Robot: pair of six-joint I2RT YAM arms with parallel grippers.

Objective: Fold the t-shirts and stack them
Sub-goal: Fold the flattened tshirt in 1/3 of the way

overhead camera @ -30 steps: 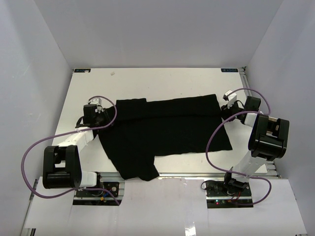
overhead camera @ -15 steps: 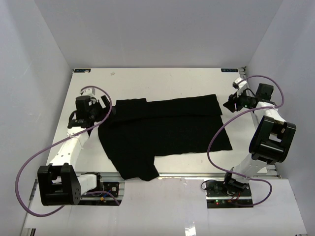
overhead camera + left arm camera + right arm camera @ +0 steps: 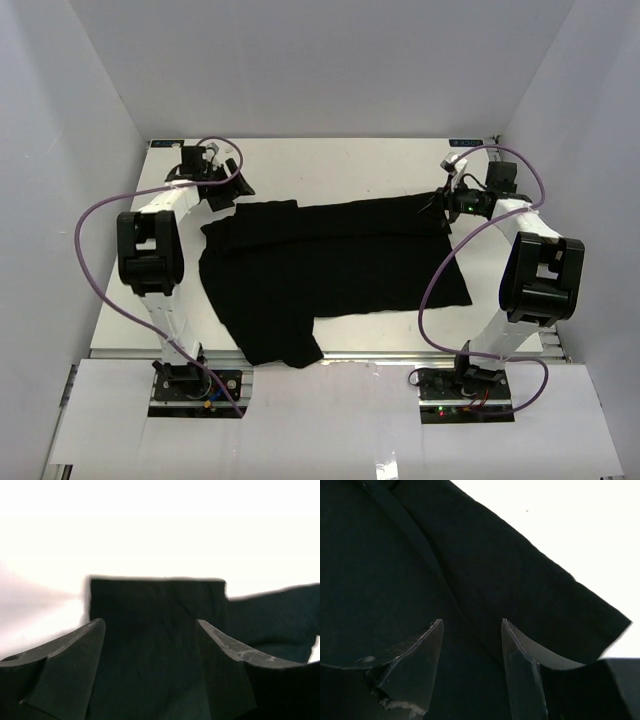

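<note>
A plain black t-shirt (image 3: 330, 265) lies partly folded across the middle of the white table, one sleeve hanging toward the near edge. My left gripper (image 3: 232, 190) is open at the shirt's far left corner; in the left wrist view its open jaws frame the black cloth (image 3: 155, 630). My right gripper (image 3: 440, 205) is open over the shirt's far right corner; the right wrist view shows the shirt (image 3: 445, 570) and a folded seam between the spread fingers. Neither gripper holds cloth.
The white table (image 3: 330, 165) is walled by white panels on three sides. Purple cables (image 3: 100, 230) loop from both arms. The arm bases (image 3: 190, 385) sit at the near edge.
Both arms have swung from the shirt's sides to the far edge. The left gripper now sits at the far left corner, the right gripper at the far right corner.
</note>
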